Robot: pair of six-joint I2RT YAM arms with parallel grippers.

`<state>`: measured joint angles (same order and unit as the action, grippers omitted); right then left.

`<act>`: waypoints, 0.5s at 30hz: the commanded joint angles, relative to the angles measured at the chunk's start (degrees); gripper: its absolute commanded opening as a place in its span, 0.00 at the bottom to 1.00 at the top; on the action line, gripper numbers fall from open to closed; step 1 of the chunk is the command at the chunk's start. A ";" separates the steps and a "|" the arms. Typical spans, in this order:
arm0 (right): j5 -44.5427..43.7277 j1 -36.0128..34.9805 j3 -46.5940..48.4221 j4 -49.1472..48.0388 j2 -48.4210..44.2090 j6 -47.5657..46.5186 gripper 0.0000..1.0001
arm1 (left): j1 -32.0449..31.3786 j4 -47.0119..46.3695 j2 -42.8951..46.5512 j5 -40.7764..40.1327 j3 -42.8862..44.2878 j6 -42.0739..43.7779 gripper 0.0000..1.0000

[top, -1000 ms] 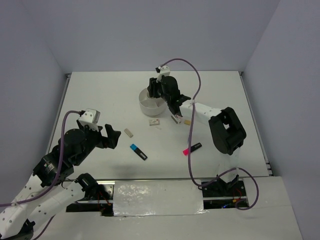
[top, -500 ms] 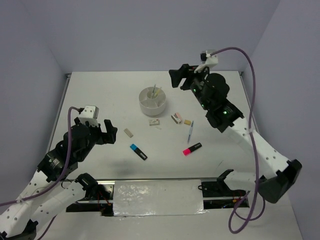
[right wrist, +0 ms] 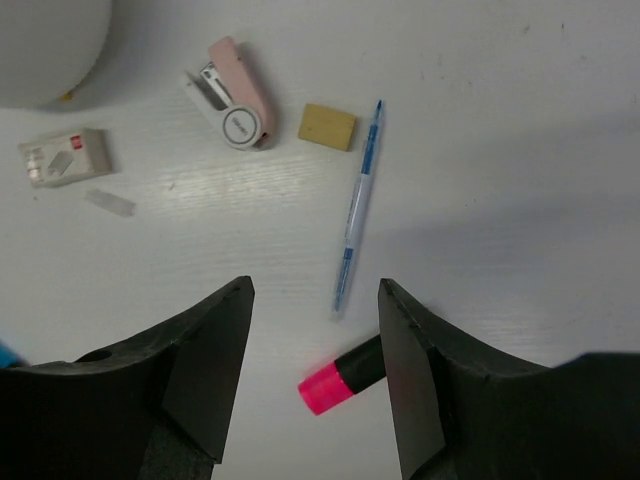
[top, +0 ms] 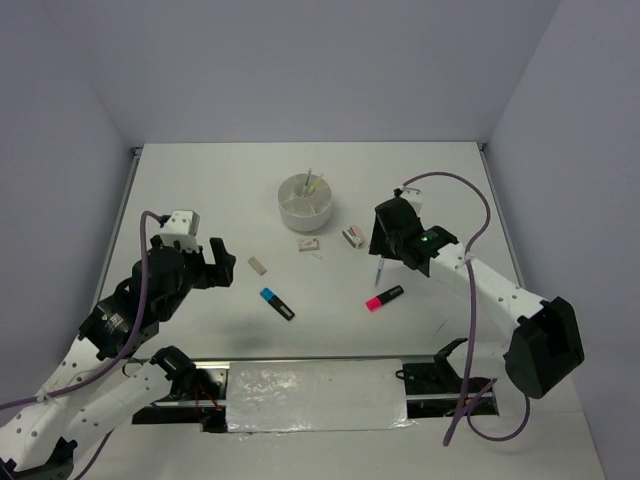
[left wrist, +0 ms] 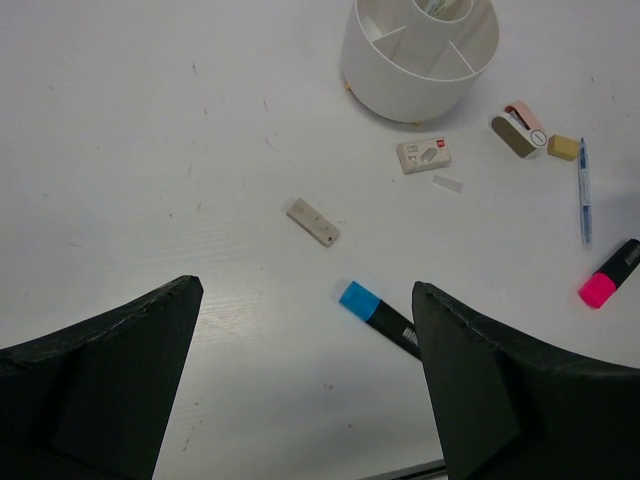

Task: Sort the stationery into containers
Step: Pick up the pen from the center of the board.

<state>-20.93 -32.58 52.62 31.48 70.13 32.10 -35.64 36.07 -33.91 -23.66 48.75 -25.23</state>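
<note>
Pen position settled which arm should act: the light-blue pen (right wrist: 358, 205) lay on the table (right wrist: 520, 150) just ahead of and below the right gripper (right wrist: 315, 295). Its long axis ran near to far with a slight lean, and its near tip sat about in line with the gap between the jaws. These stood apart and empty, set to close across the barrel. The left gripper (left wrist: 303, 290), spread wide and empty, hung well off to the left. The white cup (top: 305, 212) stood far-left of the pen.

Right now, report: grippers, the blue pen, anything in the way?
Left gripper open, empty. Right gripper open, hovering over blue pen, untouched on table. Pink highlighter lies near pen's tip.
</note>
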 commanded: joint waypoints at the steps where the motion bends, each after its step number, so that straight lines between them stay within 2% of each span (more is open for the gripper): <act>1: 1.76 3.13 0.20 -2.30 3.25 2.27 0.60 | 0.22 -1.09 -0.01 0.98 0.73 -0.61 0.99; 4: 5.97 5.77 1.25 -4.85 8.34 0.96 0.60 | -0.66 -0.57 -0.80 0.55 0.99 -0.78 0.99; 9: 7.56 8.49 3.81 -5.37 17.31 0.42 0.60 | -1.54 -0.83 -1.07 0.63 0.82 -0.61 0.99; 15: 10.20 8.76 2.67 -7.93 23.12 1.48 0.52 | -1.72 -1.01 -2.39 1.86 0.99 -0.17 0.99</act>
<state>-12.23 -24.08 54.02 27.00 92.29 32.77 -37.06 36.18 -35.68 -22.63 48.75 -25.69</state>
